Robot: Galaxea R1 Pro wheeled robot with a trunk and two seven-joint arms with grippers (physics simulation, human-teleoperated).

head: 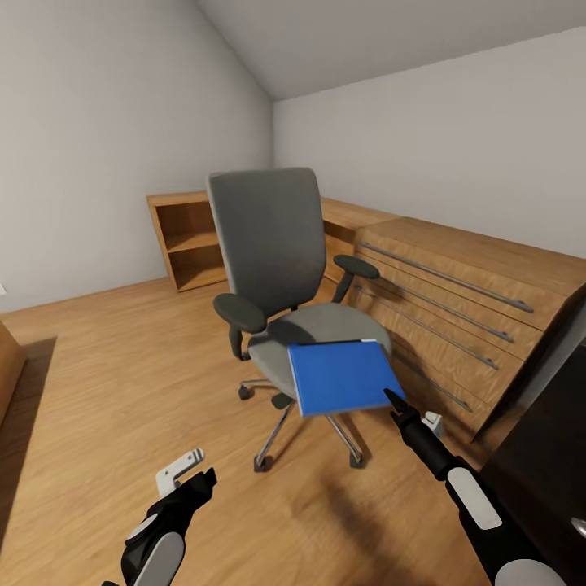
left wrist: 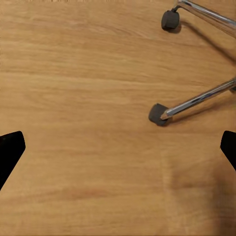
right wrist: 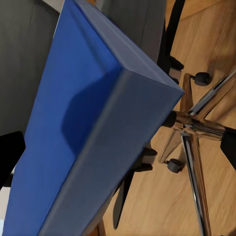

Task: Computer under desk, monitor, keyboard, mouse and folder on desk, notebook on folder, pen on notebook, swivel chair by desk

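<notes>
My right gripper (head: 396, 400) at the blue folder's (head: 342, 378) near right corner, grasp unclear, folder overhanging the grey swivel chair (head: 281, 268) seat, my left gripper (head: 199, 480) released over wooden floor (head: 98, 391)

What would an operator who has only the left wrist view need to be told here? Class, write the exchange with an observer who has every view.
Operator: I see floor and casters. Where's the folder?
Observer: The folder lies on the chair seat, jutting past its front edge.
Operator: And the right gripper?
Observer: The right gripper is open, at the folder's near right corner.
</notes>
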